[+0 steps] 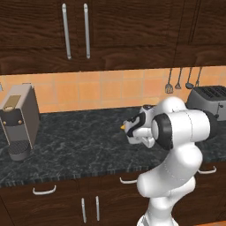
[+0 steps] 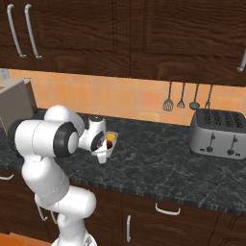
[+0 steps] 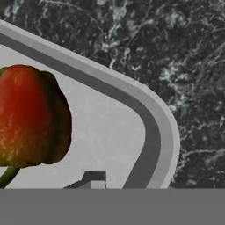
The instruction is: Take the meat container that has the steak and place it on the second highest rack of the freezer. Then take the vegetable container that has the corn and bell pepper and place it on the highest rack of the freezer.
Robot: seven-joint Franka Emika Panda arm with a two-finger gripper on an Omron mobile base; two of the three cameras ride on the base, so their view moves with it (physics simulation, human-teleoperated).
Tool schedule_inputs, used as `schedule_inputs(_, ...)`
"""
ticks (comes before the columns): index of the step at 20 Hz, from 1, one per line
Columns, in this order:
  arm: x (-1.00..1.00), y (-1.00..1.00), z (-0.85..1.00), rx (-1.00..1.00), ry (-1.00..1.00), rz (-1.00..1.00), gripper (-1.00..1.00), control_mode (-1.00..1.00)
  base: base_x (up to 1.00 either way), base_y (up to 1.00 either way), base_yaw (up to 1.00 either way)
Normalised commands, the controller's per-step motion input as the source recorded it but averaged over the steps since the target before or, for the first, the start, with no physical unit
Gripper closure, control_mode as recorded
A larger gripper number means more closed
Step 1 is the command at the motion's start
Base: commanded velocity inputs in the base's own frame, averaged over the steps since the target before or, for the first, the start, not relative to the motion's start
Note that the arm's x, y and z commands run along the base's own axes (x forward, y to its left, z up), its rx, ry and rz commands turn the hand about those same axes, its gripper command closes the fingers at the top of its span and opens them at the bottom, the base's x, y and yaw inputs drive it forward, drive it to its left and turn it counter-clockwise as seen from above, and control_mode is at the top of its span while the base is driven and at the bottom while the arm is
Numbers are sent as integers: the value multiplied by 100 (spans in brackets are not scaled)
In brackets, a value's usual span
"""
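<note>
Vegetable container (image 3: 132, 127) up off the desk (image 1: 79, 141) — second half of the job under way.
Claw (image 2: 106, 144) seems clamped on its rim, bell pepper (image 3: 30, 116) inside; freezer's top rack awaits.

In the hand view the bell pepper (image 3: 30, 116) runs off the left edge, and the vegetable container (image 3: 149, 127) shows just one rounded corner. In the base views the arm's own hand hides most of that container, leaving a yellow-orange tip of the corn (image 2: 110, 137). One finger fills the bottom strip of the hand view, so the jaws' spread cannot be told.
</note>
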Motion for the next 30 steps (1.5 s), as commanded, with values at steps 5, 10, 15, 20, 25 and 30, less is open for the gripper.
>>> schedule_inputs(5,-40,0,-5,0,-10,-8,100,-100,0,0,0)
schedule_inputs(10,-24,-1,32,1,-2,-4,100,-100,0,0,0)
schedule_inputs(15,-16,-9,95,11,1,0,100,-100,0,0,0)
schedule_inputs(20,-44,-19,100,13,6,0,100,-100,0,0,0)
schedule_inputs(25,-89,-26,100,1,5,6,100,-100,0,0,0)
schedule_inputs(30,-100,-10,85,-3,5,14,100,-100,0,0,0)
